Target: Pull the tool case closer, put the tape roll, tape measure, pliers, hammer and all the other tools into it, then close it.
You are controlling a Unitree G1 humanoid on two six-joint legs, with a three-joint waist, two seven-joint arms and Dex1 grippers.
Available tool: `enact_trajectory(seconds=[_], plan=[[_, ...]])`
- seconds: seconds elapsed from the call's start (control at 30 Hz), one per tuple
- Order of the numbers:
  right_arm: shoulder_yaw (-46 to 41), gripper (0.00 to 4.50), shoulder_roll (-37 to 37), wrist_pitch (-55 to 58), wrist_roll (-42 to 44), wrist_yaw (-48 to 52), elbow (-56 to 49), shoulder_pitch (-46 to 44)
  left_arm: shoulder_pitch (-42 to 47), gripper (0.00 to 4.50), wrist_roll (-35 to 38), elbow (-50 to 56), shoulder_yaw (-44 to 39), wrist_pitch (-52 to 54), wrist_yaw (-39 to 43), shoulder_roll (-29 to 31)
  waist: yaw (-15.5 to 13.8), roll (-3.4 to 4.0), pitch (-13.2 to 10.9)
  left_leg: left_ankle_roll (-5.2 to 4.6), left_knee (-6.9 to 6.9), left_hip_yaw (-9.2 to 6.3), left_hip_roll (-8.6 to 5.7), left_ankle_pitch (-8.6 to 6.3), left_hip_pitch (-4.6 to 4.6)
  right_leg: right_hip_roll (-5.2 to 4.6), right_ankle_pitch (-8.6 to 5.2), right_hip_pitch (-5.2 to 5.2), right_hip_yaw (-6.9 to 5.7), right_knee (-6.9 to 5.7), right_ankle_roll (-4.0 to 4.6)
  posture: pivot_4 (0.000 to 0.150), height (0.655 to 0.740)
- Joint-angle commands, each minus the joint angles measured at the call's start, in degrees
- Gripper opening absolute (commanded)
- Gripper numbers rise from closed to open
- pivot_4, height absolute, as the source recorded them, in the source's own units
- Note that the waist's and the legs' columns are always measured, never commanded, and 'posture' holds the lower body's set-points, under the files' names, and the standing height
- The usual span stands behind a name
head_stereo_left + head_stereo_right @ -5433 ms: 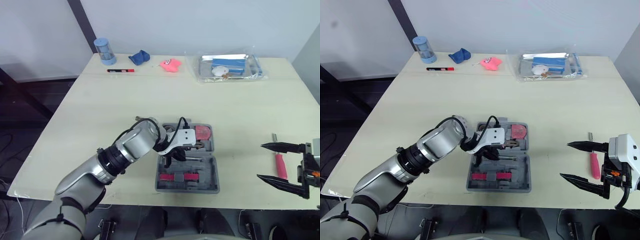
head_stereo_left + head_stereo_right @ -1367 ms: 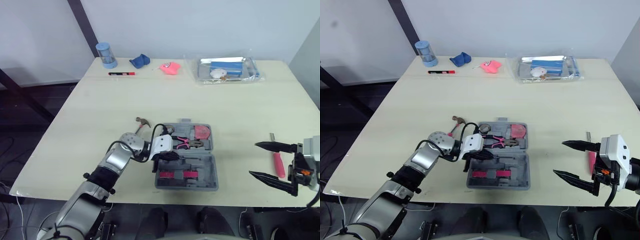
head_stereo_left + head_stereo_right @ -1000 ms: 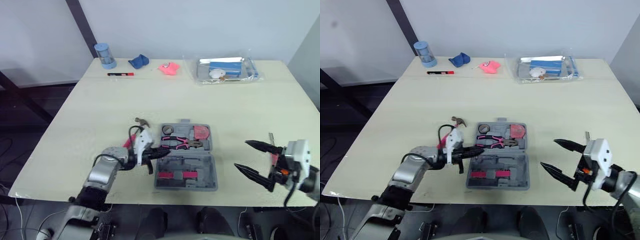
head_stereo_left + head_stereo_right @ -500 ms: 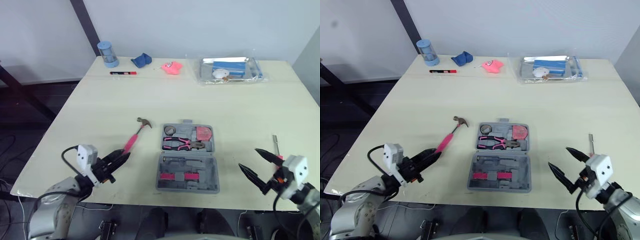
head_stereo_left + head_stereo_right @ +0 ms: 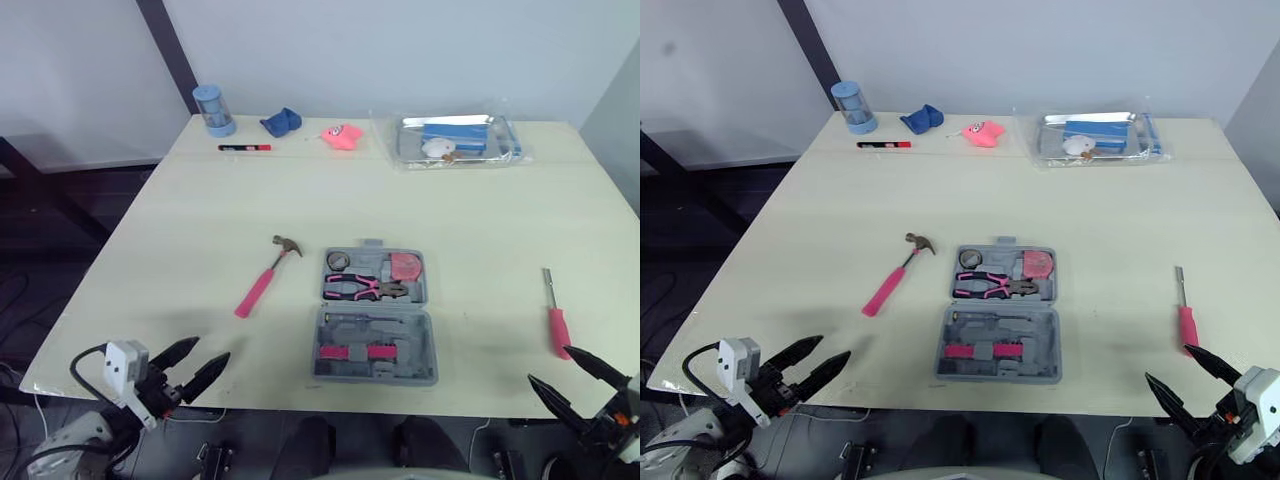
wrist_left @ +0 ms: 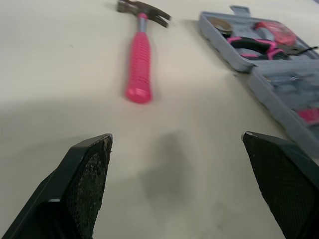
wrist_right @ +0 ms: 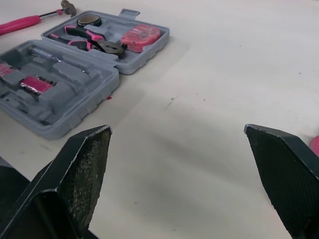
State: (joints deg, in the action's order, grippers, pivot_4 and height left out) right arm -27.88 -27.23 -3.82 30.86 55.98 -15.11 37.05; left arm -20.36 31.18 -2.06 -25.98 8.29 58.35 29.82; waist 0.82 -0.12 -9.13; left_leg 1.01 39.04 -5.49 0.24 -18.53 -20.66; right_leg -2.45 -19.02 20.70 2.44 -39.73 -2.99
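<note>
A: Tool case (image 5: 424, 340) lies open and flat, midway along the near edge of the table (image 5: 200, 220). Where are the arms?

B: Both are low at that same edge. The left gripper (image 5: 212, 349) is by the near left corner, fingers spread wide with nothing in them, pointing in over the tabletop toward the hammer (image 5: 262, 282). The right gripper (image 5: 549, 363) is by the near right corner, just as wide and empty, with its tips just short of the screwdriver (image 5: 556, 322).

A: What's in the case?

B: The far half holds the tape roll (image 5: 338, 260), pliers (image 5: 365, 288) and tape measure (image 5: 405, 266). The hammer lies left of the case, apart from it, head pointing away.

A: Any room to work?

B: Plenty. There's bare tabletop on both sides of the case and a broad bare stretch behind it. Along the far edge stand a blue canister (image 5: 213, 108), a marker (image 5: 244, 148), a blue cloth (image 5: 280, 122), a pink lump (image 5: 341, 135) and a bagged tray (image 5: 458, 140).
</note>
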Motion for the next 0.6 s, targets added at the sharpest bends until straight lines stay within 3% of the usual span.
enact_trajectory(seconds=[0.03, 0.27, 0.6], plan=[[-0.7, 4.5, -0.6, -0.4, 1.4, 0.7, -1.2, -0.2, 0.9, 4.42, -1.2, -3.9, 1.1, -4.4, 2.0, -0.7, 0.0, 0.01, 0.0, 0.0, 0.0, 0.0, 0.0, 0.0, 0.0, 0.0, 0.0, 0.0, 0.0, 0.0, 0.0, 0.15, 0.74], [1.6, 4.5, -2.6, 3.2, 3.3, 0.3, -5.9, -3.5, 3.9, 4.42, -1.2, -13.5, 1.3, -12.4, 8.5, -0.2, 0.4, -0.01, 0.0, -0.01, -0.02, 0.15, 0.02, 0.0, 0.04, 0.02, 0.01, 0.03, -0.01, 0.0, -0.01, 0.15, 0.74], [4.8, 4.5, -6.7, 10.3, 6.1, -1.8, -14.1, -9.7, 10.2, 4.42, 2.7, -15.5, 0.2, -9.3, 15.4, 5.8, 0.2, -0.01, 0.0, 0.0, -0.01, -0.02, 0.0, 0.0, 0.0, 0.21, 0.01, 0.02, -0.09, 0.0, -0.01, 0.15, 0.74]])
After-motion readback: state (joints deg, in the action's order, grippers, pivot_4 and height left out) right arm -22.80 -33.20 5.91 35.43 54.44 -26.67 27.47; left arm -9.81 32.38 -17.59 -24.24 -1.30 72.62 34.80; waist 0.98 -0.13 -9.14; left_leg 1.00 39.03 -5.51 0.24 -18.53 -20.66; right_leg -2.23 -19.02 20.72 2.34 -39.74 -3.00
